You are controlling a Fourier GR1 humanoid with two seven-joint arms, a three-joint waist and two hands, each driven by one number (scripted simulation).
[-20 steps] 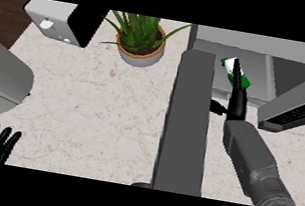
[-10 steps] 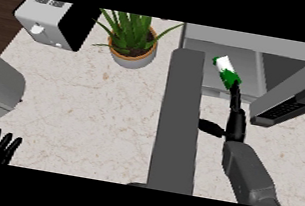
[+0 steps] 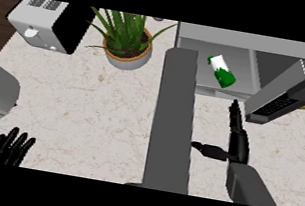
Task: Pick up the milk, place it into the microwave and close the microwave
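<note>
Right hand [image 3: 238,134] has pulled back out of the microwave [image 3: 269,48] since the earlier frames; half a second ago I had it up at the milk [image 3: 222,71], now it's clear of the carton, out over the counter [image 3: 96,100]. Milk sits alone inside the microwave cavity, white-and-green carton lying tilted, nothing touching it. Fingers [image 3: 234,111] on that hand are straight and pressed together, pointing toward the cavity, thumb sticking out to the left; holding nothing.

Microwave door [image 3: 175,119] is swung wide open and I'm seeing it edge-on as a long grey slab running down the middle of the view, just left of the right hand. I read the grey block with the dark keypad at right as the microwave's control panel, but from this angle I'm not sure.

Left hand [image 3: 9,148] rests at the lower left edge, fingers up and slightly spread.

Also on the counter: toaster [image 3: 49,24] top left, potted plant [image 3: 127,40] beside it.
</note>
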